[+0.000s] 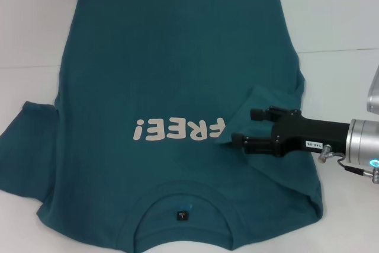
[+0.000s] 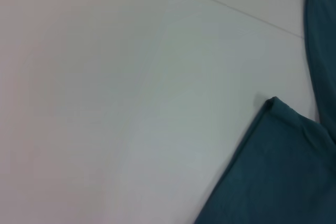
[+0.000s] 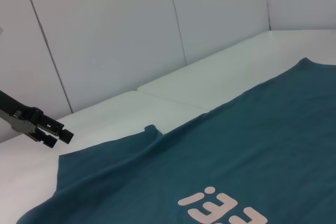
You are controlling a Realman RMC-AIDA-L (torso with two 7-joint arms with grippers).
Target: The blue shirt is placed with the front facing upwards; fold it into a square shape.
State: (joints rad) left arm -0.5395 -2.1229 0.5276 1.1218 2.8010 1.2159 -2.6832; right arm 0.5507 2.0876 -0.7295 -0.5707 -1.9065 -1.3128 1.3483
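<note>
Above blue shirt (image 1: 177,75), right end effector (image 1: 243,127)

The blue shirt (image 1: 177,69) is dark teal with pale "FREE!" lettering (image 1: 179,130). The bench (image 1: 343,22) is white. The right gripper (image 1: 240,127) is black.

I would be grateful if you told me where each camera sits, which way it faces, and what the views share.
Head view: above, looking down at the blue shirt on the white table; the right pincer is open over the folded-in right sleeve.
Left wrist view: close over the table, catching the shirt's edge; no robot parts.
Right wrist view: low across the lettering; the left pincer shows far off.
All share the shirt.
</note>
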